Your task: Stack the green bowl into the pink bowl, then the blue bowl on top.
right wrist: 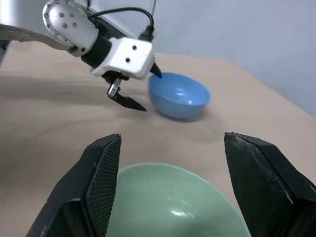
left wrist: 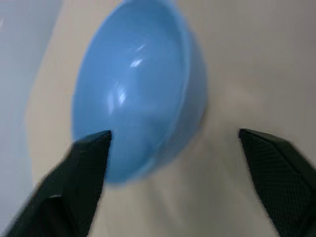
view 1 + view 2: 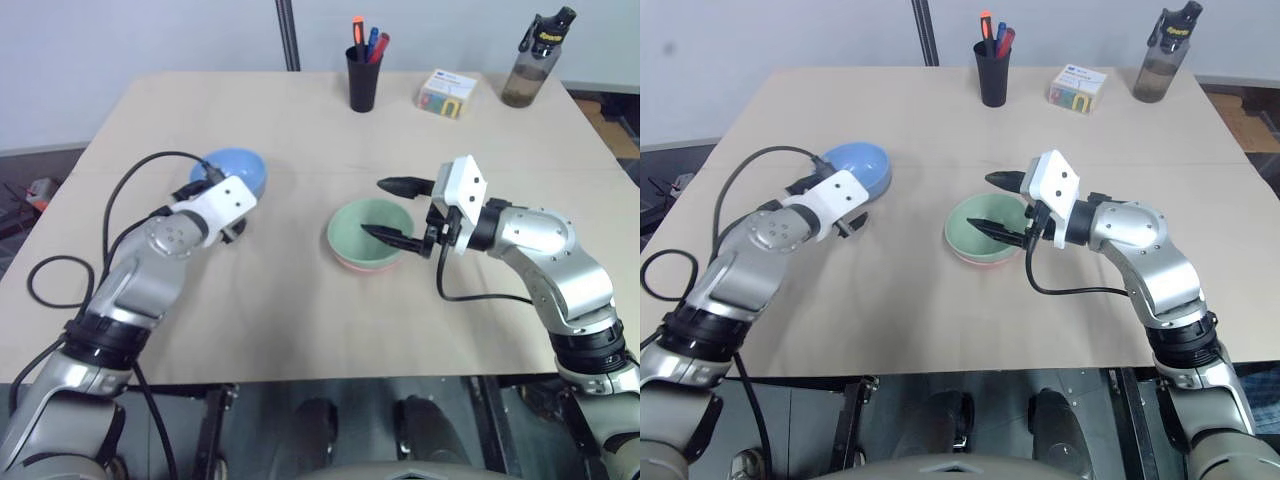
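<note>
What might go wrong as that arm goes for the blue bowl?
The left gripper, open, has one finger at the blue bowl's rim; a nudge might slide it off. The right gripper hangs open over the green bowl, nested in the pink bowl, and may bump the incoming bowl.

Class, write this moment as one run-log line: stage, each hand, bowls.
stage: green nested, blue pending | left hand: open at blue bowl | right hand: open over green bowl in pink bowl
</note>
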Controlling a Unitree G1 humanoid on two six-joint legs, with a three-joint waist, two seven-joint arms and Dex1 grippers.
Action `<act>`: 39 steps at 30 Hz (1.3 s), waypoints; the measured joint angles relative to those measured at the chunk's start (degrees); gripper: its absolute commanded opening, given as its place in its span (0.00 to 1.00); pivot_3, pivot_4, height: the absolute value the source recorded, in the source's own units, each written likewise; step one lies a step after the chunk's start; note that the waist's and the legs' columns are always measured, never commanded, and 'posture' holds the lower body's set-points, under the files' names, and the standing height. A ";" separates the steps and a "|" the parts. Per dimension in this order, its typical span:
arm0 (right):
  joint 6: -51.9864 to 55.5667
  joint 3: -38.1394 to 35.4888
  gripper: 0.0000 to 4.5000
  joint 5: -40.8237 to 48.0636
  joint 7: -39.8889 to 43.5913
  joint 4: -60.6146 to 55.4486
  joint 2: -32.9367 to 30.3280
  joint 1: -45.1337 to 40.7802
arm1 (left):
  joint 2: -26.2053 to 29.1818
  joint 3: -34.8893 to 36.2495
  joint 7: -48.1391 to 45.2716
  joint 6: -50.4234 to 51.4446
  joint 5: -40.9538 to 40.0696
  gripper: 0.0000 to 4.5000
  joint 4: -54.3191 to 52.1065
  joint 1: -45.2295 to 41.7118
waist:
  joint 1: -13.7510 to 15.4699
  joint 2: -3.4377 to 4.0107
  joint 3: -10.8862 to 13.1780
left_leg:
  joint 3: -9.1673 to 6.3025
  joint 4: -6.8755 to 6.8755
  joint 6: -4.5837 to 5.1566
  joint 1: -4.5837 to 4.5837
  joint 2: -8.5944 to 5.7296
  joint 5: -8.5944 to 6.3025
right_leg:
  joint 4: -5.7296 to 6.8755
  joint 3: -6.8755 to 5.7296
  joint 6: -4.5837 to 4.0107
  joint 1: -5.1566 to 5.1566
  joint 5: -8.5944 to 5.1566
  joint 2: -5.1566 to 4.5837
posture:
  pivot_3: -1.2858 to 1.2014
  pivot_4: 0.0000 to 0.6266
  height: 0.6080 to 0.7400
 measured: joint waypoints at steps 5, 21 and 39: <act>-0.01 -0.06 0.78 -0.49 -1.30 -0.25 -0.45 0.77 | -0.23 -1.00 -3.90 -5.56 2.25 0.29 5.66 -2.98 | -0.10 0.00 0.00 | -0.03 0.10 -0.01 -0.26 0.01 0.01 | 0.04 -0.02 0.00 -0.23 0.00 0.00 | 0.52 0.24 1.00; -0.14 -2.04 0.78 -0.80 -4.19 -2.55 -2.85 3.83 | -0.73 2.48 -14.29 -12.78 -0.27 0.06 6.26 -3.15 | 0.10 0.00 0.00 | -0.23 0.26 0.00 -0.57 -0.04 0.01 | 0.02 -0.23 0.01 -0.38 0.01 -0.05 | 0.52 0.24 1.00; 1.79 -28.77 0.78 13.89 -1.46 -16.85 -12.52 30.15 | -12.54 3.07 -46.26 -30.47 -23.28 0.06 3.13 -15.66 | -0.20 0.02 -0.02 | -0.15 0.37 0.05 -0.36 -0.02 0.00 | 0.22 -0.13 0.02 -0.17 0.00 -0.01 | 0.52 0.24 1.00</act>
